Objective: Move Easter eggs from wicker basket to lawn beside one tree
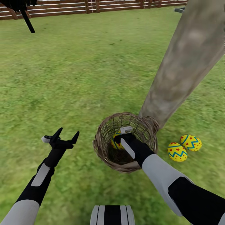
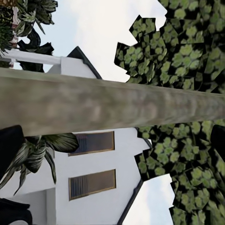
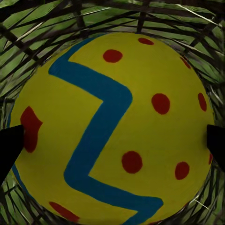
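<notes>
Third egg retrieval: the right gripper point(image 1: 120, 137) reaches into the brown woven-twig wicker basket point(image 1: 101, 150), fingertips point(image 3: 10, 147) spread around the last yellow zigzag-banded egg point(image 3: 115, 129). Next: close, lift, place beside the two eggs point(image 1: 184, 147) by the grey-tan trunk point(image 1: 181, 62).

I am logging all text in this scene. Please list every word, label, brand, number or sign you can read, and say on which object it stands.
None can be read.
Eggs: only red dots and blue-green zigzags.
Egg in the wicker basket, seen close: same pattern.
House wall, tree trunk, fence: no writing.
</notes>
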`<state>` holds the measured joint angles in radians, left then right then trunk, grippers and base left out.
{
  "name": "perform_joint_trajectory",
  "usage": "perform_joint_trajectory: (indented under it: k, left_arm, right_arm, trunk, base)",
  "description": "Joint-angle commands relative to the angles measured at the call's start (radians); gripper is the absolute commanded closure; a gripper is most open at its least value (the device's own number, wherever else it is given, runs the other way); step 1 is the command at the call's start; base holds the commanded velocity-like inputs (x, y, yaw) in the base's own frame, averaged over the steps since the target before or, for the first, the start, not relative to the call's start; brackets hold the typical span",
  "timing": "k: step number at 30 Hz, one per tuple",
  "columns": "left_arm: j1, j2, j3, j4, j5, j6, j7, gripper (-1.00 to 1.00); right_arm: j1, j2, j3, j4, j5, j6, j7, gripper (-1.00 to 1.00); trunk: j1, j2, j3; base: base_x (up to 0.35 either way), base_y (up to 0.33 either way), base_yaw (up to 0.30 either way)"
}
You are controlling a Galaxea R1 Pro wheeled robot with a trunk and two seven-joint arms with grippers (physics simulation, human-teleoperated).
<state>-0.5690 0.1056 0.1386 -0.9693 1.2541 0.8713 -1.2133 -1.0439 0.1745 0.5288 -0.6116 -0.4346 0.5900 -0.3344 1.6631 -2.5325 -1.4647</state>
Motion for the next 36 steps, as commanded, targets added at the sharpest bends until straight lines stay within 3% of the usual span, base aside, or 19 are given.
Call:
perform_joint_trajectory:
  k: [1,6,9,11,26,29,36]
  left_arm:
    - [0.000,0.000,-0.001,0.000,0.004,0.008,0.000,-1.00]
    - [0.000,0.007,-0.003,-0.001,-0.001,0.009,0.003,-1.00]
    - [-0.001,0.012,-0.041,-0.004,-0.001,0.010,0.005,-1.00]
    - [-0.002,0.013,-0.048,-0.007,-0.001,0.011,0.006,-1.00]
    - [-0.002,0.014,-0.051,-0.018,-0.001,0.011,0.010,-1.00]
    - [-0.002,0.013,-0.053,-0.020,0.004,0.011,0.072,-1.00]
    - [-0.002,0.013,-0.053,-0.022,0.006,0.011,0.080,-1.00]
  right_arm:
    - [-0.001,0.000,0.003,0.000,-0.010,0.003,-0.009,1.00]
    - [-0.001,0.000,0.002,0.002,-0.011,0.005,-0.009,1.00]
    - [-0.001,0.000,0.002,0.006,-0.012,0.005,-0.009,1.00]
    - [-0.001,0.000,0.002,0.011,-0.012,0.004,-0.008,1.00]
    - [-0.001,0.000,0.001,0.012,-0.012,0.004,-0.008,1.00]
    - [-0.001,0.000,0.000,0.012,-0.012,0.004,-0.008,1.00]
    - [-0.001,0.000,0.000,0.003,-0.010,0.019,-0.008,1.00]
  trunk:
    - [-0.001,0.000,0.003]
    - [-0.003,0.001,0.023]
    - [-0.004,0.002,0.034]
    - [-0.005,0.002,0.042]
    - [-0.012,0.006,0.100]
    - [-0.013,0.007,0.112]
    - [-0.016,0.008,0.139]
  base:
    - [0.000,0.000,0.000]
    - [0.000,0.000,0.000]
    - [0.000,0.000,0.000]
    - [-0.070,0.000,0.000]
    - [-0.103,0.000,0.000]
    - [0.000,0.000,0.000]
    - [0.000,0.000,0.000]
